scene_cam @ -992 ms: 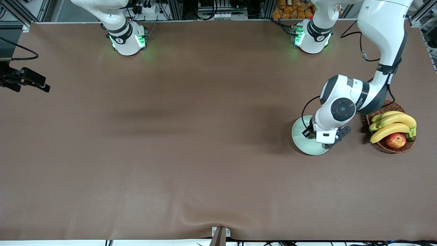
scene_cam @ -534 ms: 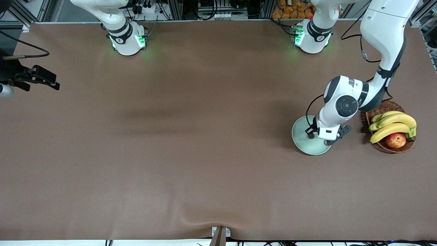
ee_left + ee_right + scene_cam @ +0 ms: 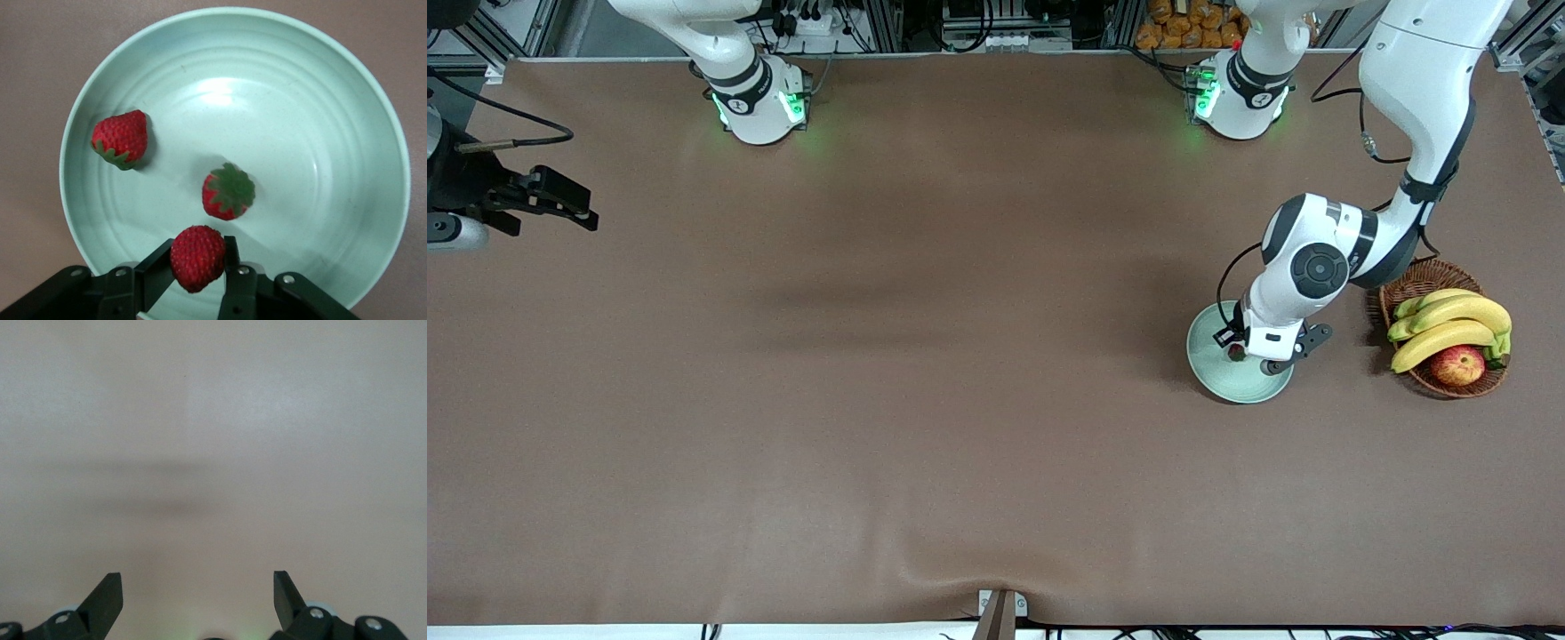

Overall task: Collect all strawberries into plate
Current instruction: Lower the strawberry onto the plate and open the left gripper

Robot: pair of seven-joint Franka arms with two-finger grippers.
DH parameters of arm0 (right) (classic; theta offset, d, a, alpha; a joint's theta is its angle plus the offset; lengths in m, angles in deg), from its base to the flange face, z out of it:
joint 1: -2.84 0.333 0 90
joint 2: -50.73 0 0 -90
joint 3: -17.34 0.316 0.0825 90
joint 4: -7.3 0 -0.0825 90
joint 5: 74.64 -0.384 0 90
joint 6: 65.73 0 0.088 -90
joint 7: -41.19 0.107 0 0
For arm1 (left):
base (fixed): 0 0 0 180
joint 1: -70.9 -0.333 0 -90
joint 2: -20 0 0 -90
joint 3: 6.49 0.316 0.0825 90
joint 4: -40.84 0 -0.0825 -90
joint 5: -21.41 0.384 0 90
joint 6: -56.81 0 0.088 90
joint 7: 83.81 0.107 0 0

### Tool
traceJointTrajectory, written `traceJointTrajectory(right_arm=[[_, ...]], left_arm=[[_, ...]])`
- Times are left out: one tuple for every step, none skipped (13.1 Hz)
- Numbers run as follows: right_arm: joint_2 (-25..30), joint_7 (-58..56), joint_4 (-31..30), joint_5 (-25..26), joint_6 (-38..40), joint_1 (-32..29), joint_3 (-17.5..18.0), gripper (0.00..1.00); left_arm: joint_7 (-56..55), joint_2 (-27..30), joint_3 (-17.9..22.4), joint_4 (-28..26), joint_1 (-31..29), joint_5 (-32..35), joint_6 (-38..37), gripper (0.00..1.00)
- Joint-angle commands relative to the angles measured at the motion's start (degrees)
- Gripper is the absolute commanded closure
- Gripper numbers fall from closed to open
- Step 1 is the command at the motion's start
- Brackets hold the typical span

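- The left gripper [image 3: 198,267] hangs over the round, shallow, pale mint-green plate [image 3: 347,100], its fingers clamped on a small red strawberry [image 3: 197,257].
- Two more red strawberries with green leafy caps lie in the plate: one near the middle [image 3: 228,192], one by the rim [image 3: 121,139].
- The plate sits on the brown table [image 3: 925,356] beside a brown wicker basket [image 3: 1409,289] of yellow bananas [image 3: 1449,324] and an apple [image 3: 1457,364].
- The right gripper [image 3: 198,597] waits over bare table at the right arm's end, fingers spread wide, holding nothing.

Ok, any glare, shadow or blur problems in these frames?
Left wrist view: sharp, with a bright glare patch on the plate and small shadows beside the strawberries. Right wrist view: only bare table with a soft dark shadow band. Front view: the left arm shadows the cloth beside the plate.
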Motion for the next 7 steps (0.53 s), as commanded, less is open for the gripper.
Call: traceJointTrajectory(right_arm=[[0.92, 0.15, 0.22, 0.50, 1.34, 0.20, -0.42, 0.00], [1.01, 0.24, 0.22, 0.50, 1.43, 0.12, -0.50, 0.00], [1.01, 0.24, 0.22, 0.50, 1.78, 0.03, -0.68, 0.00], [1.01, 0.24, 0.31, 0.59, 2.04, -0.15, -0.85, 0.00], [1.10, 0.24, 0.31, 0.59, 2.48, -0.84, -1.20, 0.00], [1.10, -0.02, 0.31, 0.59, 3.01, -1.81, -1.38, 0.00], [1.19, -0.03, 0.31, 0.50, 3.18, -3.12, -1.38, 0.00]], left_arm=[[-0.57, 3.03, -1.12, -0.68, -0.19, 1.42, -0.62, 0.46], [-0.49, 3.65, -1.73, 0.19, -0.10, 1.42, -1.93, 0.00], [-0.49, 4.36, -2.78, 2.20, -0.19, 1.33, -4.90, 0.00], [0.12, 4.54, -3.66, 4.74, -0.19, 1.33, -9.63, 0.00], [0.22, 4.63, -4.72, 7.55, -0.28, 1.33, -13.77, 0.00], [0.30, 4.80, -6.12, 9.67, -0.45, 1.16, -17.29, 0.00], [0.30, 4.89, -7.09, 11.69, -0.54, 0.98, -20.02, 0.00]])
